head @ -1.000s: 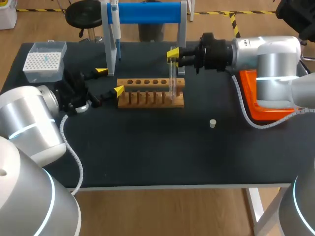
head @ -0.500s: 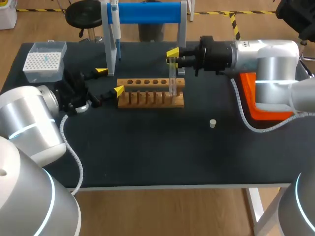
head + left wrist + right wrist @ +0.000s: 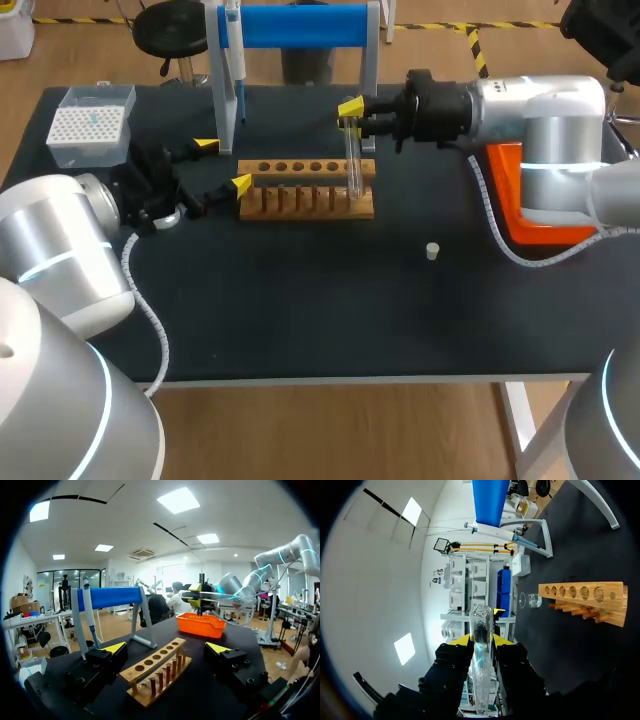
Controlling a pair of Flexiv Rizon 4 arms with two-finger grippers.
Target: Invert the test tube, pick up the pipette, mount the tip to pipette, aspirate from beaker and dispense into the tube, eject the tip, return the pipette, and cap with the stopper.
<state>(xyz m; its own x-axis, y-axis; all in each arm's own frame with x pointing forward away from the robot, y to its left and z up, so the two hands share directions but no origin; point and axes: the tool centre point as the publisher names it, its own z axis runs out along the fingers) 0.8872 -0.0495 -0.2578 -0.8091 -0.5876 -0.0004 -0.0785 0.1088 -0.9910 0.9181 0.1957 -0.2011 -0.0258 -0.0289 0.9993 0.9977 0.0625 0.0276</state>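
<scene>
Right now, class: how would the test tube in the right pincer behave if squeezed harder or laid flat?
The test tube looks like clear glass, so probably stiff but fragile under a harder squeeze. Its smooth round wall could slip in the right pincer. Laid flat, it would likely roll.

test tube lifted slightly by right fingers, at wooden rack end

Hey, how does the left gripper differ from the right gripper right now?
The left gripper is open and empty; the right gripper is shut on the test tube. The left gripper sits at the left end of the wooden rack; the right gripper is above its right end, with the tube roughly level. Both have yellow tips.
</scene>
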